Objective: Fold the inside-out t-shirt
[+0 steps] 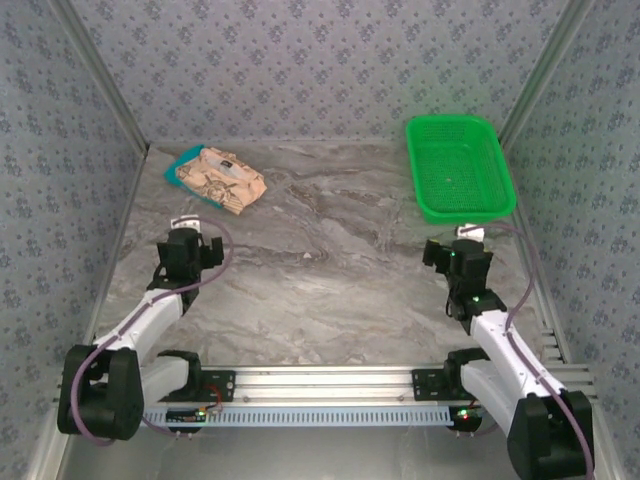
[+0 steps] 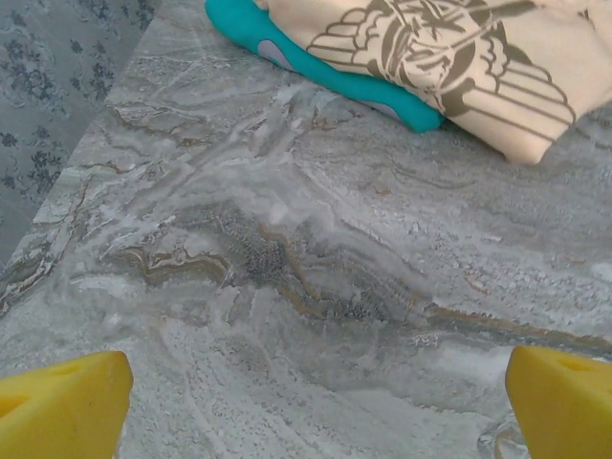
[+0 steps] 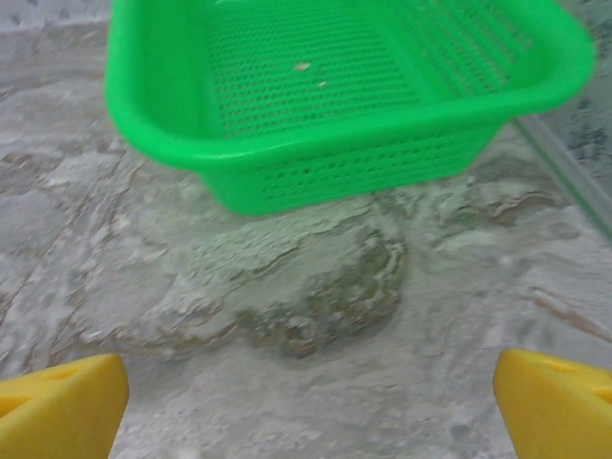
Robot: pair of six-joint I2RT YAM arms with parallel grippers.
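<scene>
My yellow fingertips [image 2: 62, 402] sit closest to the lens at the bottom corners of the left wrist view. They stand far apart, so my left gripper [image 2: 316, 411] is spread wide with only bare marbled table [image 2: 287, 268] between its jaws. My right gripper [image 3: 311, 406] looks the same from its own wrist: one yellow tip [image 3: 57, 402] in each lower corner, jaws wide, gripping nothing. From above, my left gripper [image 1: 185, 224] hovers over the left part of the table [image 1: 330, 270] and my right gripper [image 1: 468, 234] over the right part, well apart from each other. The inside-out t-shirt [image 1: 220, 180] lies as a compact folded bundle near the far left corner, beyond my left gripper and not touching it. Through the left wrist camera its peach cloth with dark brown prints [image 2: 449, 57] rests on top of a teal shirt [image 2: 316, 57], whose edge pokes out on the near side; from above the teal shirt [image 1: 183, 160] shows at the bundle's left. A green basket [image 1: 465, 212] stands at the far right, just ahead of my right gripper, and its perforated wall [image 3: 335, 134] is close in front of that wrist, with two small pale specks on its mesh floor.
</scene>
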